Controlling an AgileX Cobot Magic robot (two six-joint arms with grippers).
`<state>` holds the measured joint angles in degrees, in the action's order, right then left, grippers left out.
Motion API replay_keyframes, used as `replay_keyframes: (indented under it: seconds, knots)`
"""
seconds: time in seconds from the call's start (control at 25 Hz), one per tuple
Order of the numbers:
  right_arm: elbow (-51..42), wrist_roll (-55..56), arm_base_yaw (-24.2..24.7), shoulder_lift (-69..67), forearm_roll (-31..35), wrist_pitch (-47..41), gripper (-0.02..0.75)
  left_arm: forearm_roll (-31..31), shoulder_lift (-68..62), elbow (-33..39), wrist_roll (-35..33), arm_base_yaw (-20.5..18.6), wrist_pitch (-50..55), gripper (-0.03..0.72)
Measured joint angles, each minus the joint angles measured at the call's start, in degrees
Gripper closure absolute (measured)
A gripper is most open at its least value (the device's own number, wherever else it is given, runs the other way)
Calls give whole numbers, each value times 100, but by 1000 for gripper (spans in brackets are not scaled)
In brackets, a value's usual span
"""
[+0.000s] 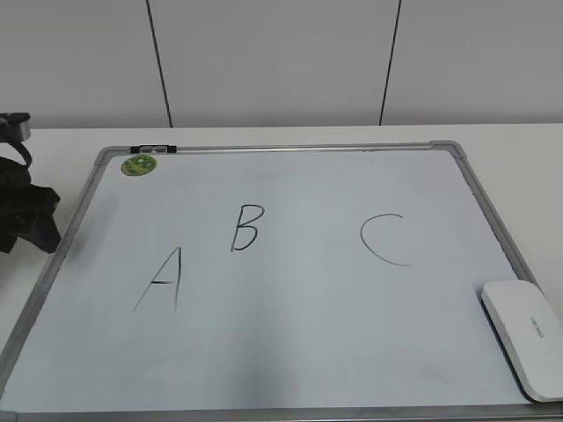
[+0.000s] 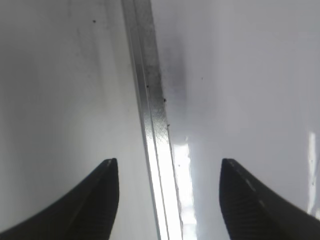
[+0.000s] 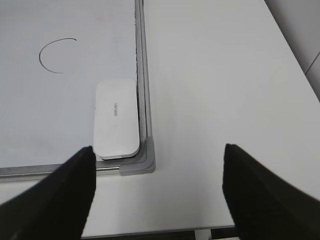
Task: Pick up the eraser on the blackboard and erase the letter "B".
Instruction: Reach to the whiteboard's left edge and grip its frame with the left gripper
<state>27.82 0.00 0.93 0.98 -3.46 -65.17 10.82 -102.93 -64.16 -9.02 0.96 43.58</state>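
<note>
The blackboard (image 1: 290, 352) is a white board with a silver frame lying flat on the table. The black letter "B" (image 1: 245, 228) stands left of centre, between a slanted "A" (image 1: 163, 280) and a curved "C" (image 1: 384, 239). The white eraser (image 1: 525, 338) lies in the board's near right corner; it also shows in the right wrist view (image 3: 117, 118), against the frame. My right gripper (image 3: 159, 192) is open and empty, above the bare table beside that corner. My left gripper (image 2: 169, 197) is open and empty, straddling the board's left frame rail (image 2: 150, 105). The left arm (image 1: 22, 207) shows at the exterior view's left edge.
A round green sticker (image 1: 139, 164) and a small black clip (image 1: 152, 149) sit at the board's far left corner. White table (image 1: 528, 167) surrounds the board, with its front edge near the right gripper (image 3: 165, 231). A panelled wall stands behind.
</note>
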Motion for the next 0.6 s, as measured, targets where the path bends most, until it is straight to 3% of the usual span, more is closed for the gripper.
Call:
replay_keyframes:
  seconds: [0.24, 0.6]
  knots:
    - [0, 0, 0, 0, 0, 0, 151, -37, -215, -273, -11, 0, -198, 284]
    - [0, 0, 0, 0, 0, 0, 151, -72, -811, -950, -20, 0, 64, 295]
